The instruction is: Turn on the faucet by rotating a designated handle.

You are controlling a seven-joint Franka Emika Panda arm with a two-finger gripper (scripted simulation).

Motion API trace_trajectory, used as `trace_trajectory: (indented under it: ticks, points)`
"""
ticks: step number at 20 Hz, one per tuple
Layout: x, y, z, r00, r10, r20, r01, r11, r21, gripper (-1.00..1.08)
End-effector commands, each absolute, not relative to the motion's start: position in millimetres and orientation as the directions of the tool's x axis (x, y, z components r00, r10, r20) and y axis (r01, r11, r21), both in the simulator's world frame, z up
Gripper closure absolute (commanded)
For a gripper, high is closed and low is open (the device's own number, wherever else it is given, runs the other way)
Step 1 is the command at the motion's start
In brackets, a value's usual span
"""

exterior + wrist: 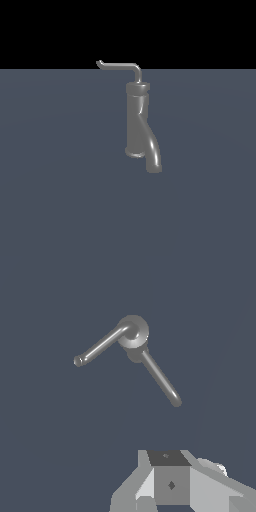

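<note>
The faucet stands upright on the grey floor, a metallic cylinder with a collar on top and a thick spout curving down. The thin L-bent handle rises from the collar and reaches toward the exterior view's left, ending in a small hooked tip. The wrist view looks down on the faucet top, with the handle and the spout spreading out from it. My gripper shows only as grey blocks at that picture's edge, well apart from the faucet. Its fingers are not clear. It is out of the exterior view.
A plain grey-blue floor lies all around the faucet. A black background fills the space above the floor's far edge.
</note>
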State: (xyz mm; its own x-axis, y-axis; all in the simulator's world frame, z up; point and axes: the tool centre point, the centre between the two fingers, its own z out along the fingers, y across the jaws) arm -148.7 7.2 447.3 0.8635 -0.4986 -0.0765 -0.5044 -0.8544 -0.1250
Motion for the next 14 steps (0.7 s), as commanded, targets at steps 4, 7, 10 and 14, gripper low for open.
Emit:
trace_trajectory:
  ticks: [4, 7, 10, 14]
  points:
    - [-120.9, 13.4, 431.6, 0.787, -0.608, -0.099, -0.616, -0.780, -0.111, 1.08]
    - [-106.3, 17.0, 422.2, 0.740, -0.664, -0.108, -0.673, -0.733, -0.100, 1.08]
    - [-91.9, 20.9, 412.1, 0.688, -0.717, -0.113, -0.725, -0.683, -0.087, 1.08]
    - [-73.3, 26.3, 397.8, 0.614, -0.781, -0.116, -0.789, -0.610, -0.067, 1.08]
